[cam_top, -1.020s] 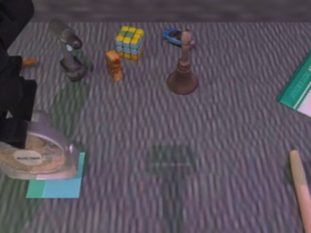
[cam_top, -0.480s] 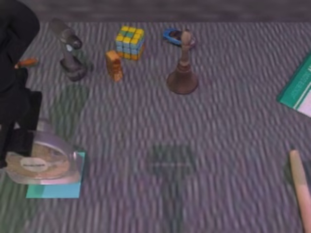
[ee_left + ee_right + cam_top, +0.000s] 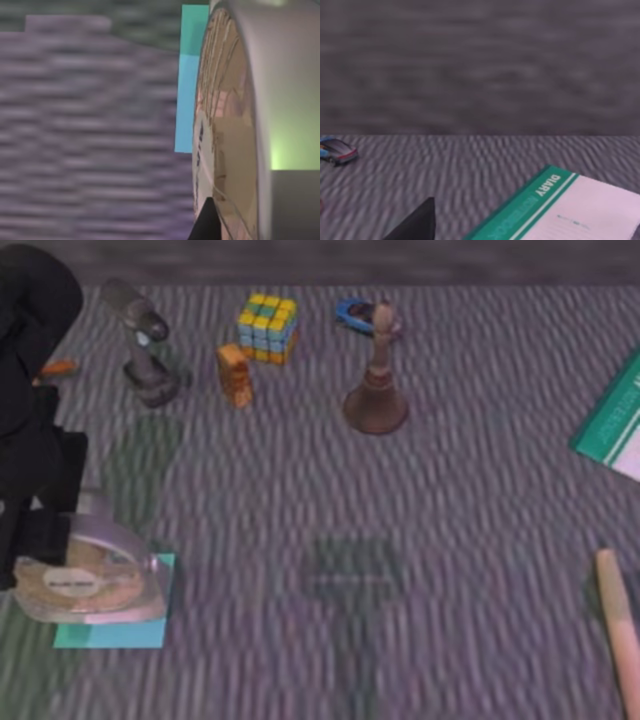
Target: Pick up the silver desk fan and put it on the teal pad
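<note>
Top view first: the silver desk fan (image 3: 88, 578) sits at the table's left side, about eight o'clock from the middle, its tan face turned upward inside a shiny metal rim. It overlaps the upper part of the teal pad (image 3: 112, 628), a thin flat square whose lower edge and right side show past the housing. Whether the fan rests on the pad or hangs just over it, I cannot tell.

My left arm is a black mass coming down the left edge, and the left gripper (image 3: 40, 540) meets the fan's rear rim; how wide its claw stands is hidden by the arm itself. In the left wrist view a dark fingertip (image 3: 207, 222) lies against the fan's glossy face.

Farther up the table, near eleven o'clock, stands a dark grey microphone (image 3: 140, 340) on its stand, then a small orange figure (image 3: 235, 375) and a yellow-and-blue puzzle cube (image 3: 268, 326). A brown wooden bell (image 3: 377, 380) (turned handle, flared base) stands near twelve, with a blue toy car (image 3: 352, 312) just behind it. None crowds the pad.

A green-and-white diary (image 3: 612, 425) lies at three o'clock, a pale wooden rod (image 3: 620, 625) at four. The right gripper (image 3: 415, 225) shows only as one dark tip near the diary.
</note>
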